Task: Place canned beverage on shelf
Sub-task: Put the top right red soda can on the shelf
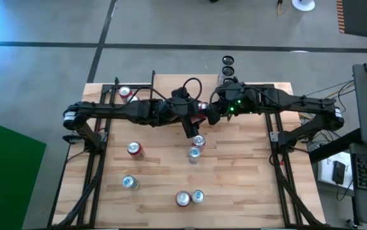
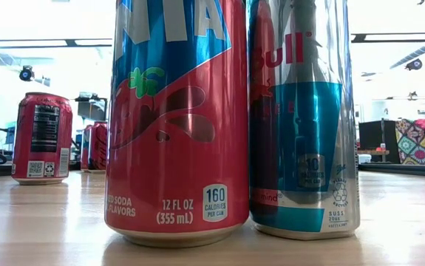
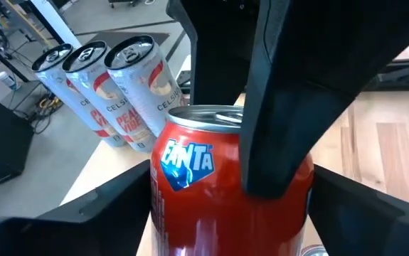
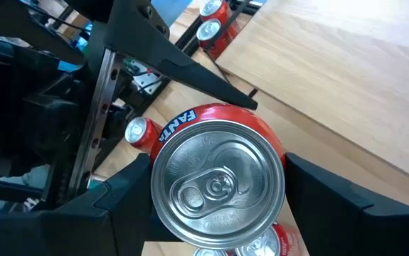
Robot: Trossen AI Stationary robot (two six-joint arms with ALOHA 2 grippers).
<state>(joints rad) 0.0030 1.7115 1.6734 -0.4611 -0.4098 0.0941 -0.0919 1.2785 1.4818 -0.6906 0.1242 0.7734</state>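
Pale wooden slats make up the table (image 1: 247,179), which carries loose cans: a red can (image 1: 134,149) toward the left side, a silver can (image 1: 130,183) nearer the front, and two slim cans (image 1: 196,147) close together just in front of where the arms meet. At the front edge a second Fanta can (image 2: 175,118) stands touching a Red Bull can (image 2: 304,118), filling the low view. Both arms reach in to the middle of the table's far half. There the right gripper (image 4: 218,192) comes down from above onto a red Fanta can (image 3: 204,185), its fingers pinching the can's sides and holding it tilted clear of the table. The left gripper (image 3: 231,213) has its fingers (image 3: 119,199) flanking the same can very closely; whether they press on it cannot be told. The shelf (image 4: 346,78), a light-wood plank with a thin black leg, lies just beside the raised can, which is not on it. Three Celsius cans (image 3: 112,85) stand in a row near the far edge; what they stand on is unclear.
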